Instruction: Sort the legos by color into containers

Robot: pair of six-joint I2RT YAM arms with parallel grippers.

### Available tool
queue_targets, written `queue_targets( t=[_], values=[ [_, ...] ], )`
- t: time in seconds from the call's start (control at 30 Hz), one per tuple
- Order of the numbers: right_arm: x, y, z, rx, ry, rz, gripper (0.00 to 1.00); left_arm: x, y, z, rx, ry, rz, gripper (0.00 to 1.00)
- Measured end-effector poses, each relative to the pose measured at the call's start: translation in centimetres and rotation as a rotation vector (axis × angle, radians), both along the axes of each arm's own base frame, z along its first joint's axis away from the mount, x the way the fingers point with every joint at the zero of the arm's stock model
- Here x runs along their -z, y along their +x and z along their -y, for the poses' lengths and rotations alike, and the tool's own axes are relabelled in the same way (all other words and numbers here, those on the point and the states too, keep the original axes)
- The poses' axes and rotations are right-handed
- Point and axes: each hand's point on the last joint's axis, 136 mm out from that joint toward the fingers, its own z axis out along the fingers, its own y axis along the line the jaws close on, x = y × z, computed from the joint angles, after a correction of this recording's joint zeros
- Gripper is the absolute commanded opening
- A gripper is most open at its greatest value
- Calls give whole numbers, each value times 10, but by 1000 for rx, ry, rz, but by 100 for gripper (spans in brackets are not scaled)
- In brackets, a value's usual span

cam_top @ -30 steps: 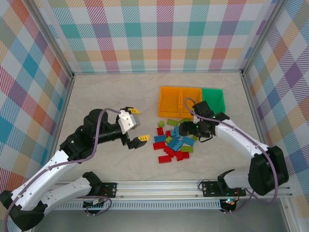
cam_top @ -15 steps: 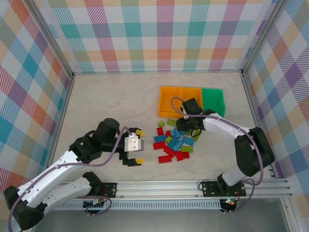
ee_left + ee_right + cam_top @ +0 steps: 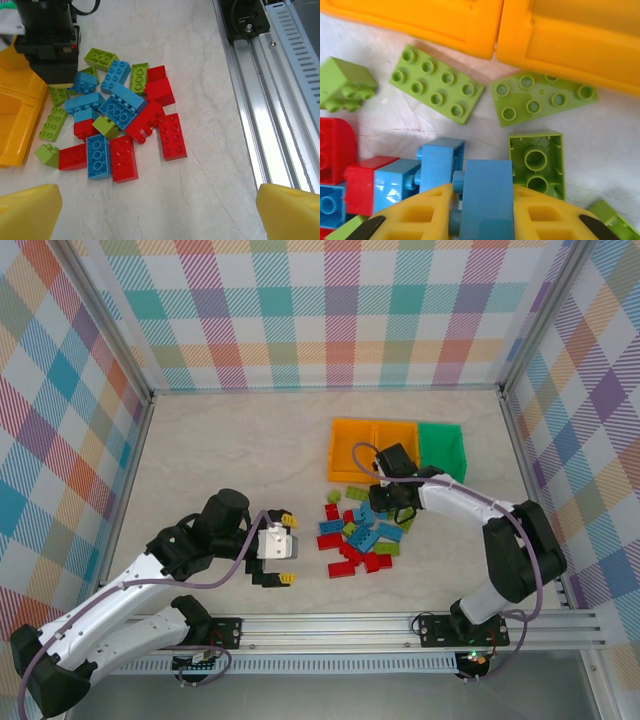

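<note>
Legos (image 3: 360, 537) piled; right gripper (image 3: 485, 216) angled down, clamping blue brick (image 3: 485, 187); left gripper (image 3: 159, 212) hovers beside, jaws wide.

**Red, blue and lime on pale marble**

The pile holds red legos (image 3: 171, 136), light blue legos (image 3: 98, 156) and lime green legos (image 3: 53, 122). One orange container (image 3: 352, 448) and a second orange container (image 3: 397, 445) stand beside a bright green container (image 3: 442, 445). The surface (image 3: 230, 450) is pale beige with faint marble veining. The walls (image 3: 340, 310) carry a pastel plaid of teal, pink, orange, yellow and purple on white. The arms (image 3: 110, 605) are white with black joints. The left gripper (image 3: 287, 548) has yellow fingers. The right gripper (image 3: 485, 210) has yellow fingers with black pads, and a light blue lego (image 3: 485, 195) sits between them. The rail (image 3: 400, 625) is silver.
</note>
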Motion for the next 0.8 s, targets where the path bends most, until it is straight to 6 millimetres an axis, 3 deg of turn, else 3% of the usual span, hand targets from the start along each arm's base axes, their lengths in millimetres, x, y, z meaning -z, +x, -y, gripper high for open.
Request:
queue_targets(
  t=[0.17, 0.27, 0.37, 0.47, 0.53, 0.6, 0.8],
  values=[
    [-63, 5, 6, 38, 70, 173, 20, -3, 1, 1, 1, -24, 24, 100],
    [-103, 10, 20, 84, 94, 293, 19, -9, 4, 4, -10, -53, 40, 100],
    [-135, 31, 49, 179, 93, 375, 19, -17, 13, 7, -52, -87, 50, 100],
    [-154, 62, 97, 315, 64, 421, 19, -26, 28, 7, -136, -125, 52, 100],
    [-154, 85, 127, 393, 16, 425, 19, -34, 40, 6, -205, -162, 48, 100],
    [-143, 106, 145, 433, -24, 401, 19, -39, 51, 4, -267, -189, 37, 100],
    [-69, 151, 167, 467, -82, 241, 22, -41, 72, -2, -400, -222, -16, 100]
  ],
)
